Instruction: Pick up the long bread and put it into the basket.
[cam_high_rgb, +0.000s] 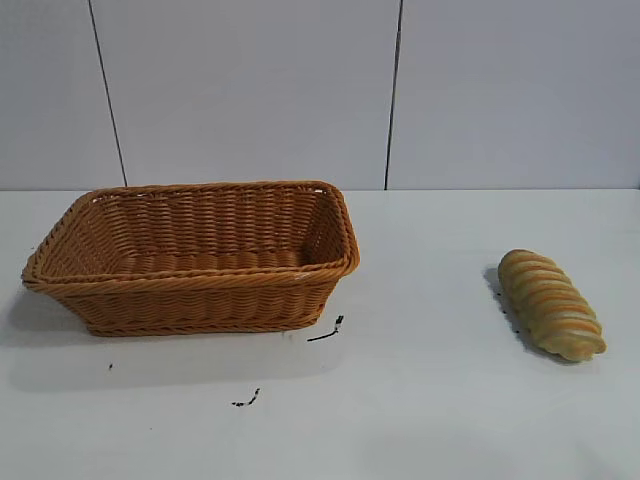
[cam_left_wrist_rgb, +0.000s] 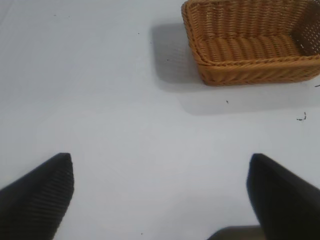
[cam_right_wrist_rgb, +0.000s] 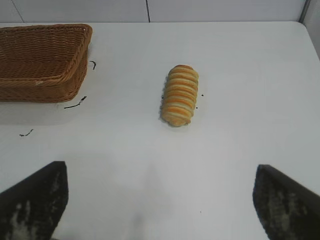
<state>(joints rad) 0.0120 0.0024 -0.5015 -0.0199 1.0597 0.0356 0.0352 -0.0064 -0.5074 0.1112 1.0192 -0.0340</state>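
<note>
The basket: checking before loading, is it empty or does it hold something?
Empty: the basket shows only bare weave inside, and the long bread lies on the table apart from it.

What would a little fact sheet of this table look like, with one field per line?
basket: empty wicker basket, at the exterior view's left side of the table
long bread: striped loaf lying on the table, well right of the basket, untouched
left claw: open, above bare table, short of the basket
right claw: open, holding nothing, bread ahead of it
marks: small black scribbles by the basket
</note>
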